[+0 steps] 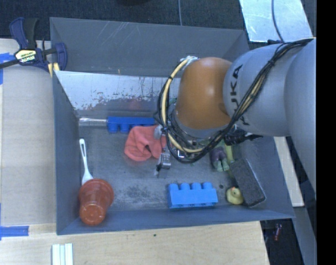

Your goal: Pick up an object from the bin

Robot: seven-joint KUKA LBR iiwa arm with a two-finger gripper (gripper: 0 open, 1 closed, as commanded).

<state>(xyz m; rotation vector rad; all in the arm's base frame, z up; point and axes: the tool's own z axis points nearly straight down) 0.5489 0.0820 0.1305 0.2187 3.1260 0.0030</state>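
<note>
Now your gripper (163, 163) sits at the right edge of the crumpled pink cloth (139, 144). I can't tell its grip. A studded blue block (192, 195) lies near, bare bin floor (136, 176) between.

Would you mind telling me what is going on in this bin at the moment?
The arm reaches into the grey bin from the right. Its pincer is down near the bin's middle, right at the edge of a crumpled pink cloth. Whether it has gripped the cloth cannot be told. A blue block, an orange-red cup on its side and a dark grey block lie apart from it.
</note>
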